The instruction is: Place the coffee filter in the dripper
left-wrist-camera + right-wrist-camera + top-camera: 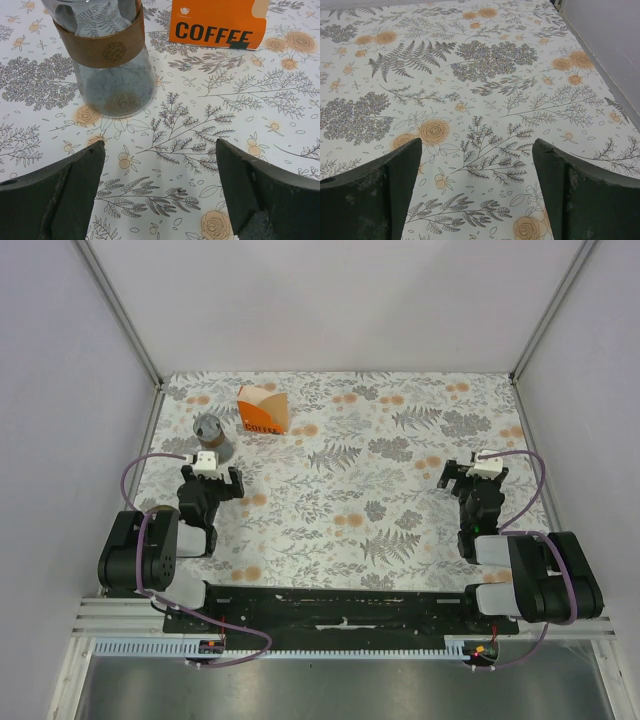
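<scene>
The dripper [211,429], a dark smoky translucent vessel, stands at the back left. In the left wrist view [114,82] it has a brown band round its waist and its top is cut off by the frame. My left gripper [212,475] [160,145] is open and empty, just short of it. My right gripper [472,476] [476,142] is open and empty over the right side of the table. No loose coffee filter shows in any view.
An orange and white wedge-shaped carton [263,411] marked COFFEE [216,23] stands to the right of the dripper. The floral cloth [380,500] covers the table. Grey walls with metal posts [118,308] close the back and sides.
</scene>
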